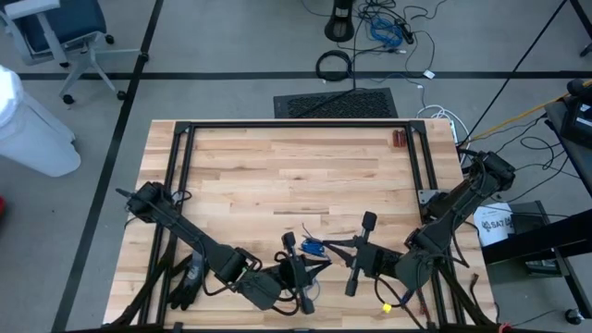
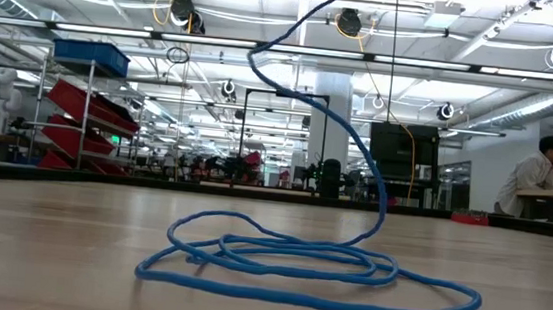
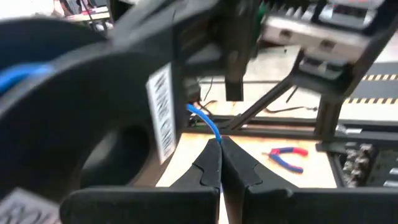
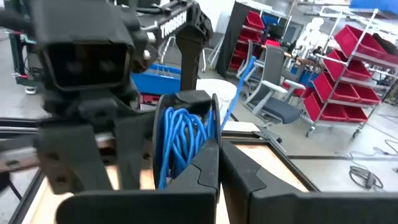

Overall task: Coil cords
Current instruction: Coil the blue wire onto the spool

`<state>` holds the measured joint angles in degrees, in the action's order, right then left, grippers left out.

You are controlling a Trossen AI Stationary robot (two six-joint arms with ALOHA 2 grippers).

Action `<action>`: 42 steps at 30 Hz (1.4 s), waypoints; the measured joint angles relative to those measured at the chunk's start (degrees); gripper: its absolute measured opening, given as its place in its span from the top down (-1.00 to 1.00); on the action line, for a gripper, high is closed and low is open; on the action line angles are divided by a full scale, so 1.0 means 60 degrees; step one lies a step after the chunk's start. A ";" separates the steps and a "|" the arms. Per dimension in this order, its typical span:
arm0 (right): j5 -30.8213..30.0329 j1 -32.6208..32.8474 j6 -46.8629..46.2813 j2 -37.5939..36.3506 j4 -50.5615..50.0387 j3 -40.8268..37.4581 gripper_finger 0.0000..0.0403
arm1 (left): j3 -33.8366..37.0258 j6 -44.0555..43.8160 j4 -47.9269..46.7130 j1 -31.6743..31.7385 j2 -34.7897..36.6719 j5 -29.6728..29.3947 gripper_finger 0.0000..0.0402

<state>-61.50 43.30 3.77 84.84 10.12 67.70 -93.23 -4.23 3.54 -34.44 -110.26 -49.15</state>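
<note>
Mid-coil, I judge: left claw (image 3: 219,163) clenched on the cord (image 3: 208,121), right claw (image 4: 217,165) pinching the blue bundle (image 4: 177,140) at desk (image 1: 277,166) six o'clock — next, another wrap.

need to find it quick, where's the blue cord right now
In the high view the blue cord sits at the table's near edge, between the left claw and the right claw.

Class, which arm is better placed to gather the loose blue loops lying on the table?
Probably neither: the left tool is already shut on the cord, while the right tool, also shut, seems to grip the blue bundle.
</note>
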 joint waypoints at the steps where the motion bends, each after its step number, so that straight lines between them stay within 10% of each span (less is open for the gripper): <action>1: -0.0003 0.0033 0.0079 -0.0003 0.0069 0.0000 1.00 | 0.0000 0.0000 -0.0118 0.0004 0.0000 -0.0001 0.99; 42: 0.0004 0.2006 0.1101 -0.1082 0.0631 0.0007 1.00 | 0.0004 0.0053 -0.0357 -0.0335 -0.0242 0.2698 0.50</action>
<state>-61.47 55.33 10.37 78.35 13.91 67.75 -93.21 -3.91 1.39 -36.45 -111.71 -32.95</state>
